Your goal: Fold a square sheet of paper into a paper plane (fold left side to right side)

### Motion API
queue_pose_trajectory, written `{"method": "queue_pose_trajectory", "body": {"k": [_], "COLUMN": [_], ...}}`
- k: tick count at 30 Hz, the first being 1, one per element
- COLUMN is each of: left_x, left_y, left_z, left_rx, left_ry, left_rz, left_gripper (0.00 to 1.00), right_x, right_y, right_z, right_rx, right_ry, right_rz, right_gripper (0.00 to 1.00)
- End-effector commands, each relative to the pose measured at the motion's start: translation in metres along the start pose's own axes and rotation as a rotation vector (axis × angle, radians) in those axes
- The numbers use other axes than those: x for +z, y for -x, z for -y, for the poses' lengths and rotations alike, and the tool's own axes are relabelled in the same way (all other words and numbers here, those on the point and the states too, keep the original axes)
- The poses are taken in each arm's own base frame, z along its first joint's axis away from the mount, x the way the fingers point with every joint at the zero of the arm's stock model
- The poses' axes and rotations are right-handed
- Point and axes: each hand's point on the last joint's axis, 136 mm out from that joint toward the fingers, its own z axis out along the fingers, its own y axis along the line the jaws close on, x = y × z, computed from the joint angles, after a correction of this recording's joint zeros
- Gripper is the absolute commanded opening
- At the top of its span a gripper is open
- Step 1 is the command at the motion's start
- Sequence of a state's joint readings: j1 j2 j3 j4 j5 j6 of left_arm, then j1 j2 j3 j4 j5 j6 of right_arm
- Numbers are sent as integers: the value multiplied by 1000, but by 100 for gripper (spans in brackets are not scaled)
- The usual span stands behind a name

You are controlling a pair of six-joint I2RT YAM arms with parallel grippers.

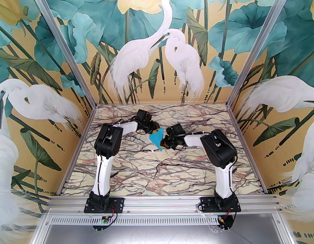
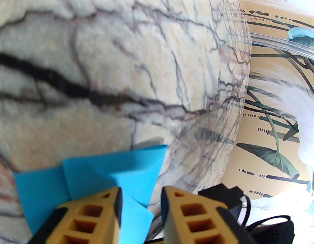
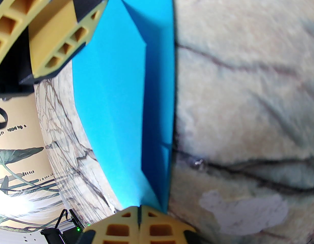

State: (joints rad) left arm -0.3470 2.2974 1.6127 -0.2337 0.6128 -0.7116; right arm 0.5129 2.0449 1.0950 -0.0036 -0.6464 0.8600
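The cyan-blue sheet of paper (image 1: 156, 139) lies creased into a narrow pointed shape near the middle of the marble table, between the two grippers. My left gripper (image 1: 157, 129) is at its far end. In the left wrist view the left gripper (image 2: 141, 197) has its yellow fingers apart, one finger over the paper (image 2: 108, 166). My right gripper (image 1: 163, 144) is at the near end. In the right wrist view the right gripper (image 3: 139, 212) is shut on the paper's narrow tip (image 3: 116, 98), and the left fingers (image 3: 65, 34) touch the far edge.
The marble table (image 1: 157, 177) is walled by painted mural panels behind and on both sides, with aluminium posts at the corners. A pale patch (image 3: 243, 212) marks the tabletop beside the right gripper. The right arm's black wrist and cables (image 2: 248, 212) sit close to the left fingers.
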Motion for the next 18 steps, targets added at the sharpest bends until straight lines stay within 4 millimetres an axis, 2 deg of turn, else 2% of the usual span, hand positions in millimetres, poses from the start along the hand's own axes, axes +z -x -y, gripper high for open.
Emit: {"method": "queue_pose_trajectory", "body": {"k": [1,4,8,12,14,16,18], "left_x": [4,5,-2,-22,-40,-54,-66], "left_y": [32,40,54,68,70,67,59], "left_z": [-55,-65,-62,-39,-18,-2,6], "left_rx": [-12,-35,-38,-11,5,6,-9], "left_ry": [133,137,127,100,70,39,21], "left_rz": [78,82,99,135,153,163,173], "left_gripper": [33,33,33,34,35,39,40], "right_x": [8,7,5,-4,-9,-15,-20], "right_y": [-55,-54,-46,-26,-15,-2,8], "right_z": [79,77,61,34,18,0,-11], "right_rx": [163,160,135,60,17,-33,-74], "right_ry": [-260,-254,-212,-185,-165,-150,-151], "right_rz": [-142,-140,-121,-73,-49,-20,2], "right_gripper": [0,0,0,0,0,4,5]}}
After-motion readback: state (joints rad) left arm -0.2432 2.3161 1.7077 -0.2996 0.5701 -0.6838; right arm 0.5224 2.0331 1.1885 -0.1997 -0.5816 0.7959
